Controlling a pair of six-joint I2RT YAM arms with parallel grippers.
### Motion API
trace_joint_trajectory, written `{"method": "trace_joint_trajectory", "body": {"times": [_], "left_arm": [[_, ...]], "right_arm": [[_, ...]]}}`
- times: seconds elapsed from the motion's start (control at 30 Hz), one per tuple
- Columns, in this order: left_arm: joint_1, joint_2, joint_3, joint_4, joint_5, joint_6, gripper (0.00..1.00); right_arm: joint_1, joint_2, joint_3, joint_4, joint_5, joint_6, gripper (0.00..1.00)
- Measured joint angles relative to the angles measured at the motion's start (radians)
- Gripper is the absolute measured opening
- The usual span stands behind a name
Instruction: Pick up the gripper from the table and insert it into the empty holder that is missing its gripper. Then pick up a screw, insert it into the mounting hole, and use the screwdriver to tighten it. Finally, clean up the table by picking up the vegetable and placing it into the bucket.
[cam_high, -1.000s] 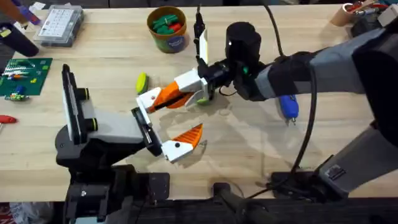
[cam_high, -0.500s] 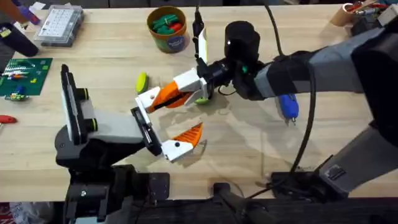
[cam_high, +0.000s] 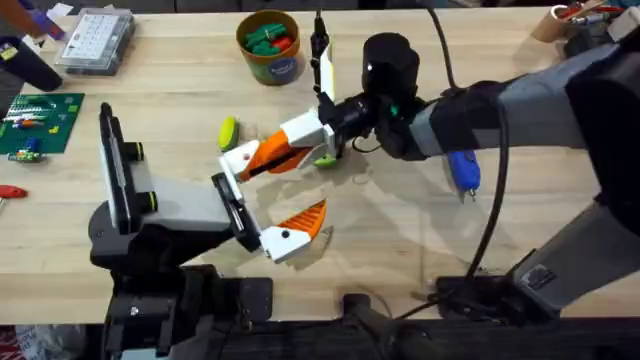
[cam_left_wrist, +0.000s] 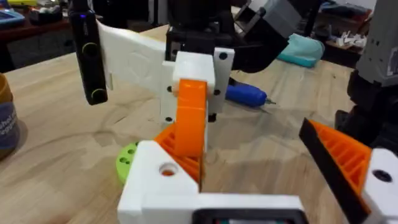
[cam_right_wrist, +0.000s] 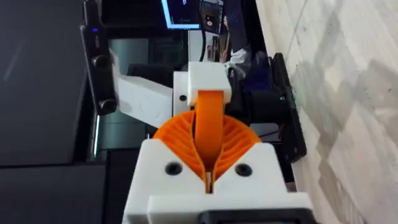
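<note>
You won't find any wording you can read for certain: the pale label on the small round teal bucket with the orange-tan rim (cam_high: 270, 46) carries marks too small to make out clearly.

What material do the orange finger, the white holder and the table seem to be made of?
Orange finger: probably plastic, matte; its colour is even and its edges are moulded.
White holder: probably the same hard plastic, matte, with flat angular faces and a round hole.
Table: looks like light wood with a smooth finish; grain lines and plank seams show, though it may be a laminate.
</note>
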Motion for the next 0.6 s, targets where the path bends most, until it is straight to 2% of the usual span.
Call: {"method": "trace_joint_trajectory", "body": {"times": [0.6], "left_arm": [[0.0, 0.0, 0.0, 0.0, 0.0, 0.0, 0.986]], "right_arm": [[0.003, 0.0, 0.0, 0.0, 0.003, -0.011, 0.018]]}}
